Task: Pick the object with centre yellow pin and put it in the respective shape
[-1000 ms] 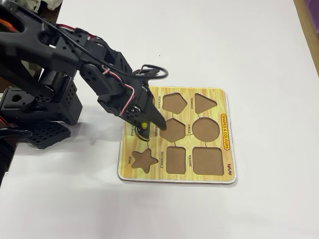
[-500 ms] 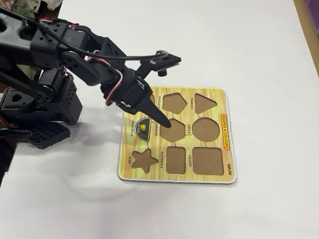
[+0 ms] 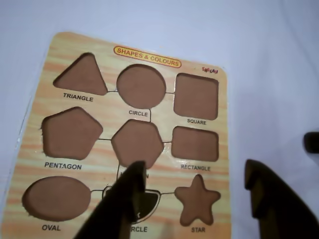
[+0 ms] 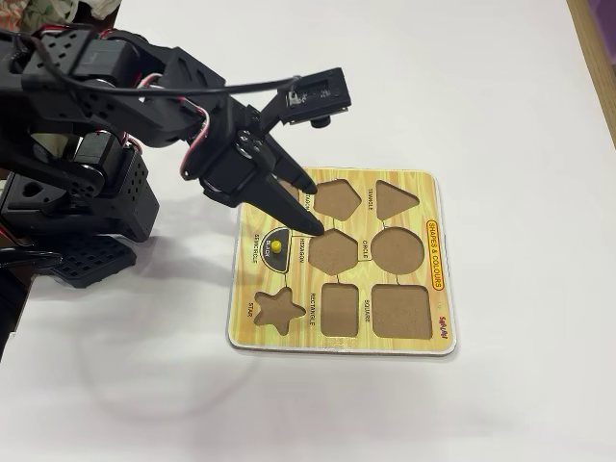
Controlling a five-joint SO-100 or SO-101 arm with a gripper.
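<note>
- Wooden shape-sorter board (image 3: 30, 144) (image 4: 423, 332) lying on white table (image 4: 500, 115), reading "SHAPES & COLOURS", TRIANGLE, CIRCLE, SQUARE, PENTAGON, RECTANGLE, OVAL, STAR.
- Black semicircle piece with yellow pin (image 4: 276, 245) sitting in its recess.
- Black two-finger gripper (image 3: 192, 177) (image 4: 306, 206) hanging released above it, blocking the hexagon label.

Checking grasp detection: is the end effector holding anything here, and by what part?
Nothing is held. The end effector is open, hovering over the shape puzzle board. The dark semicircle piece with the yellow pin sits in its slot, ungripped.

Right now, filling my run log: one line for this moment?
gripper: open, empty, over board | yellow-pin piece: seated in semicircle slot | other slots: empty
</note>
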